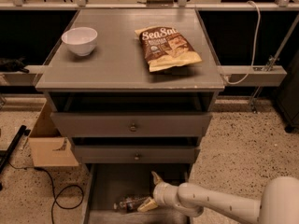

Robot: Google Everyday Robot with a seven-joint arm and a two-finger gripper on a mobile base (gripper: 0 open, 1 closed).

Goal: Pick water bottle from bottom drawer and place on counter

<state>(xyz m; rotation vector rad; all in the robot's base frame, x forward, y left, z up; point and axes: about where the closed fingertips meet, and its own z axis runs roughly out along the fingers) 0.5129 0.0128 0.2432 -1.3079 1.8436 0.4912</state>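
Observation:
The water bottle [127,203] lies on its side on the floor of the open bottom drawer [108,183], at the bottom of the camera view. My gripper [152,191] reaches into the drawer from the right on a white arm. Its fingers are spread open; the lower fingertip [149,204] is right at the bottle's right end, and the upper one [156,177] points up toward the middle drawer. It grasps nothing. The counter [117,64] is the grey top of the cabinet above.
A white bowl [80,40] stands at the counter's left and a brown chip bag [167,47] at its right. Two upper drawers with knobs [133,127] stick out slightly. A cardboard box [49,143] and a black cable [51,190] lie on the floor at left.

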